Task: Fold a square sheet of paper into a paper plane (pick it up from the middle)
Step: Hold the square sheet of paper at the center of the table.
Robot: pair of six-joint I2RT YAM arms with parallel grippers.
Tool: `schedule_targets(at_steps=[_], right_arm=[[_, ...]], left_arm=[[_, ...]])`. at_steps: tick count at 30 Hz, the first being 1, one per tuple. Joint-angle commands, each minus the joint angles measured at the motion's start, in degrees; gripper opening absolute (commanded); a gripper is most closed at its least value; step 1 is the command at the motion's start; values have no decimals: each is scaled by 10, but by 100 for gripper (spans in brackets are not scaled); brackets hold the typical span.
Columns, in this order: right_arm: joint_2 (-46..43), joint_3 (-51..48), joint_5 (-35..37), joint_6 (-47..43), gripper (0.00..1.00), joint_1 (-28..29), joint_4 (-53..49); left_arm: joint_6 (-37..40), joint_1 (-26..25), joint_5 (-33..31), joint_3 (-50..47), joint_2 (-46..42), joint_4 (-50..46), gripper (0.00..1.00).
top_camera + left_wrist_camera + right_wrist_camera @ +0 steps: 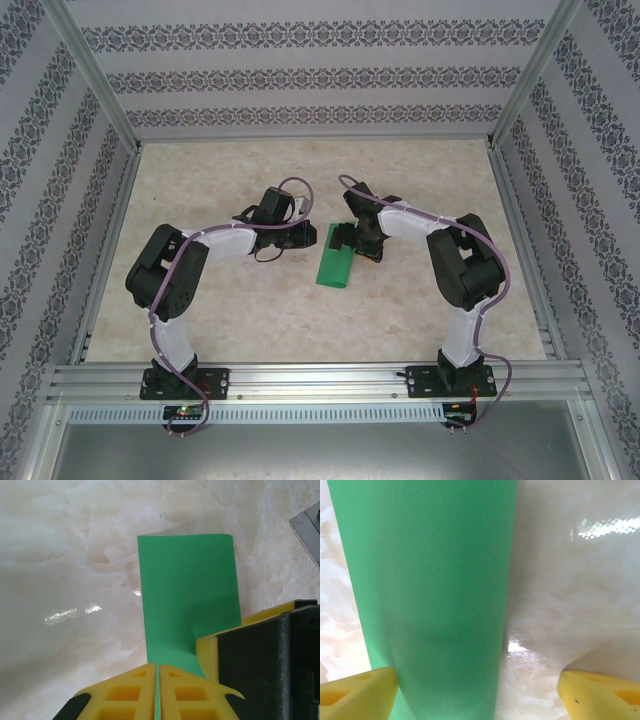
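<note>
Seen from above, a bright green square sheet of paper (pixel 335 268), folded into a narrow band, lies flat on a pale marbled table (pixel 250 310) midway between two robot arms. Its long axis runs from the near side toward the far wall, tilted slightly. The right gripper is at the band's far end. The left gripper (pixel 303 238) comes in from the left and the right gripper (pixel 352 248) sits over the band's far right edge. In the left wrist view, the two yellow fingers (pixel 130 690) are pressed together with only a thin slit between them, in front of the green band. Whether any paper is pinched in that slit cannot be told. In the same view, one yellow finger of the right gripper rests against the band's right edge. In the right wrist view, the right jaws stand wide apart. The band runs straight away from the camera between them, close beside the left-hand fingertip (pixel 357 690) and well apart from the other. The coming move likely turns on this: both jaws line up with the band's length, and the right gripper is already astride it.
</note>
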Motion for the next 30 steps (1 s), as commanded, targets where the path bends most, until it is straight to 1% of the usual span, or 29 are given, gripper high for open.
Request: schedule_targets(at_steps=[1,5,11,18,23,30], right_arm=[[60,-21,20,-10,88,1,9],[58,-25,23,-11,89,-1,10],[61,-25,35,-20,89,-3,-1],[62,-32,30,-12,88,-5,7],[69,-33,28,-8,88,-2,9],[75,-39,21,-1,88,0,20]], left_arm=[[-9,-7,16,11,10,5,12],[-8,-9,19,9,11,6,11],[-7,-13,34,11,19,10,8],[-10,-23,59,36,46,7,5],[-20,-31,71,62,79,-10,0],[-32,-32,58,52,82,-9,0]])
